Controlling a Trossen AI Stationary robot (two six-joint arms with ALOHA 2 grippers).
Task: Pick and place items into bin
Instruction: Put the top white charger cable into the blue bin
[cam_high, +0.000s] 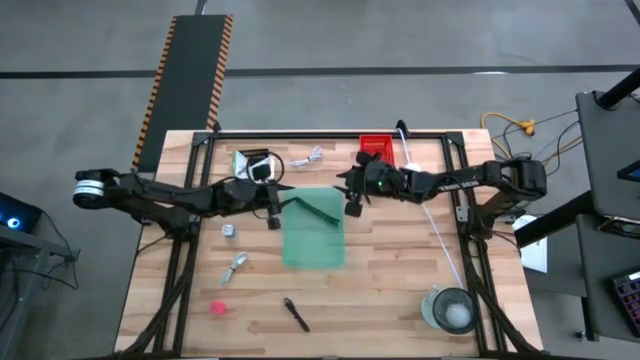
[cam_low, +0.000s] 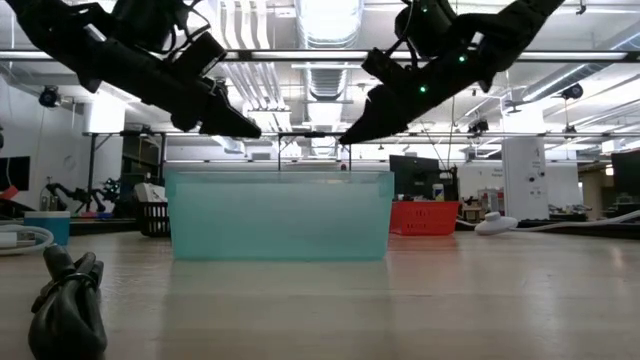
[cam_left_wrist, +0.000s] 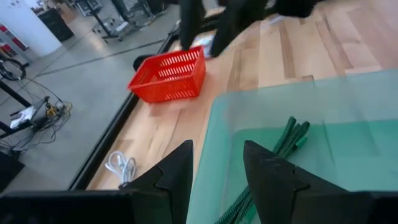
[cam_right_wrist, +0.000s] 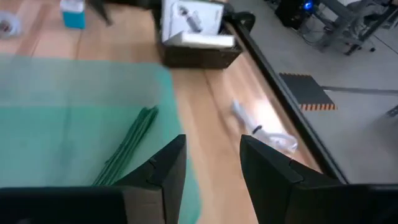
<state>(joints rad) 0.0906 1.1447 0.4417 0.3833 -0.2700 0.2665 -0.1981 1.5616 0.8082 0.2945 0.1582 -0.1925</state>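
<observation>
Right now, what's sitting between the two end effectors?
In the high view, the far end of the green bin lies between the left end effector and the right end effector. The green item inside reaches into that stretch.

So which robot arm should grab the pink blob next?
Probably the left. The pink blob lies on the left gripper's side of the green bin, while the right gripper hovers beyond the bin's far corner.
</observation>
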